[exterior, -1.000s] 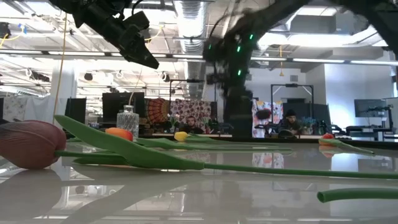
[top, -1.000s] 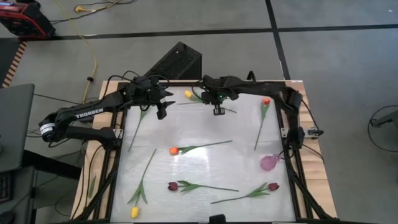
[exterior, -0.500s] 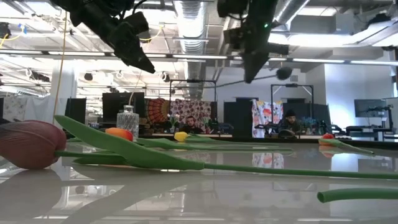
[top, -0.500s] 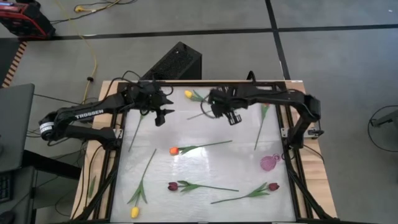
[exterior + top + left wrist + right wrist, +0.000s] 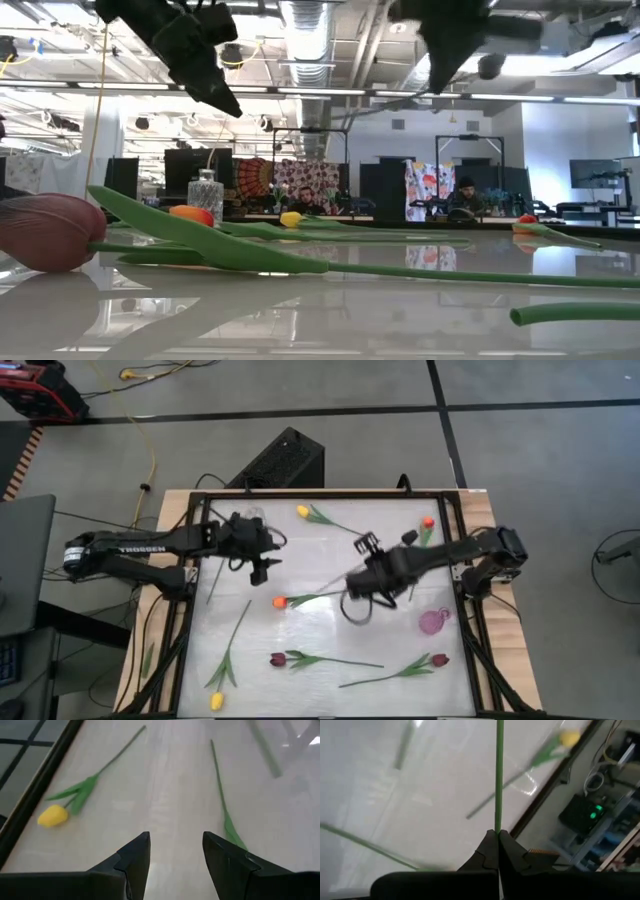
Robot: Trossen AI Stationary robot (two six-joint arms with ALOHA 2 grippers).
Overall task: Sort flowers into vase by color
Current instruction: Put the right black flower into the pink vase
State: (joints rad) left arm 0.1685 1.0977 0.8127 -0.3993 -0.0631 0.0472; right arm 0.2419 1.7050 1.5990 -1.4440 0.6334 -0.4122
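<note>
Several artificial tulips lie flat on the white table: a yellow one (image 5: 302,511) by the far edge, an orange one (image 5: 279,602) in the middle, two maroon ones (image 5: 277,658) (image 5: 440,659) near the front, and another yellow one (image 5: 215,701). My right gripper (image 5: 350,582) hangs over the table's middle, shut on a green stem (image 5: 499,780); that flower's dark head shows just right of the gripper. My left gripper (image 5: 174,851) is open above bare table, between a yellow tulip (image 5: 52,815) and a loose stem (image 5: 222,795). A clear glass vase (image 5: 205,192) stands far back. My right gripper pinches a thin green stem (image 5: 498,822) between its two fingertips (image 5: 487,847). The stem runs straight on ahead of the fingers, in line with them, and leaves the wrist view at the top. The low view shows the gripper high above the table, so the stem is lifted clear.
An orange tulip (image 5: 428,522) lies along the right edge, and a pink see-through vessel (image 5: 432,622) sits near the right rail. A black frame (image 5: 300,493) borders the table, with a black box (image 5: 285,460) beyond the far edge. People sit in the room behind.
My right gripper has swung from the far edge toward the table's middle and near side, rising and turning, with the stem carried along in its shut fingers. My left gripper has drifted a little toward the near edge and stayed open.
</note>
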